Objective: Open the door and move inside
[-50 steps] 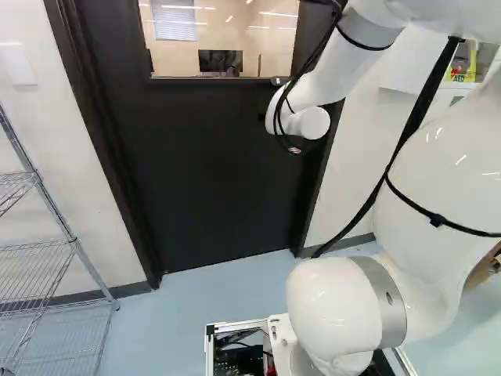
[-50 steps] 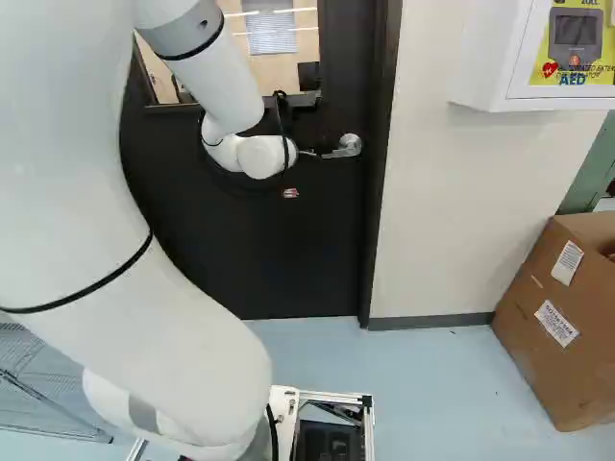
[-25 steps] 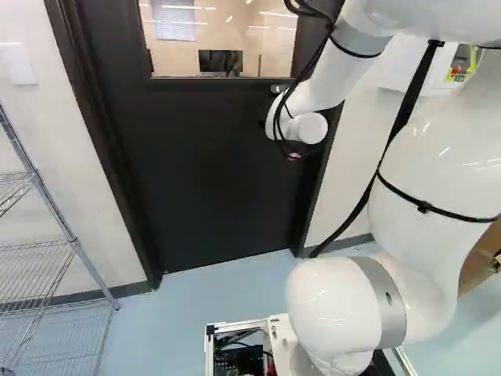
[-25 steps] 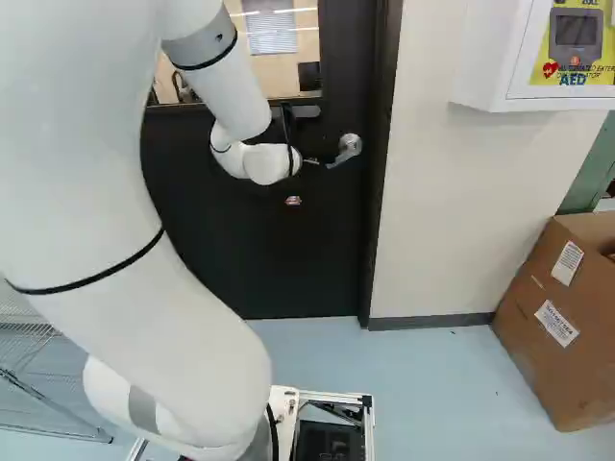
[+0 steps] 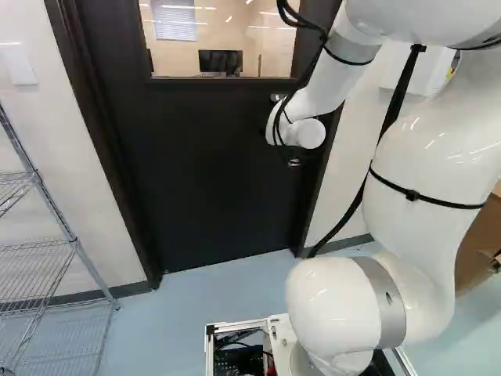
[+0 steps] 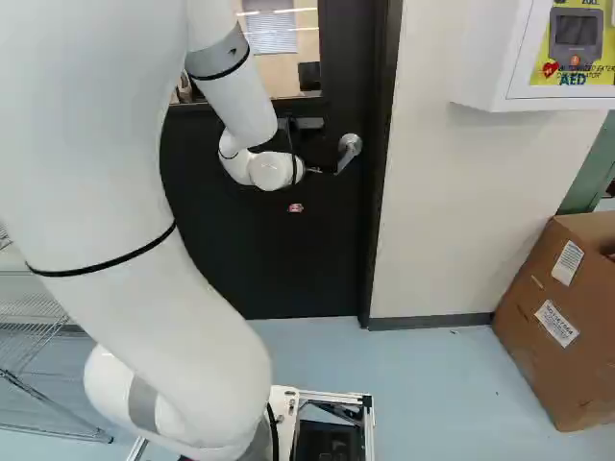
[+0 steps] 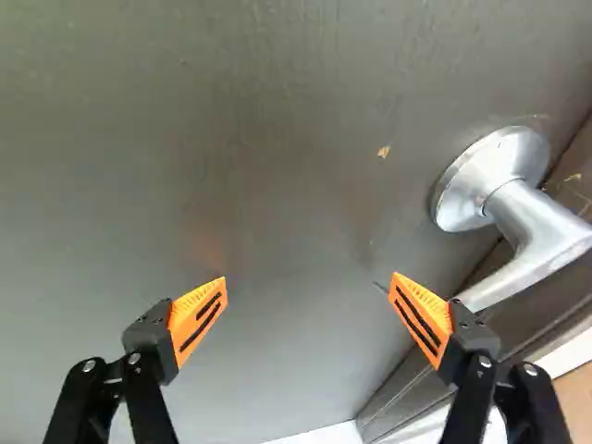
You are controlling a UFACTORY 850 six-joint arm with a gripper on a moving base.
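Observation:
The black door [image 5: 211, 172] stands closed in its frame. In the right base view the gripper [image 6: 319, 171] shows only in part beside the silver door handle [image 6: 349, 149], mostly hidden by the wrist. The handle's lever slants downward. In the wrist view the gripper [image 7: 308, 298] is open, its orange pads wide apart with only the door's face ahead. The handle [image 7: 529, 217] lies outside one finger, its lever end passing close behind that finger; whether they touch I cannot tell.
The door's window [image 5: 223, 39] is above the wrist. A wire shelf [image 5: 47, 266] stands left of the door. Right of it are the wall [image 6: 432, 211], a white AED cabinet [image 6: 480, 67] and a cardboard box [image 6: 553, 322] on the floor.
The arm's wrist has moved down a little and the upper arm has shifted. The handle's lever has turned from nearly level to slanting down. Base and door have not moved.

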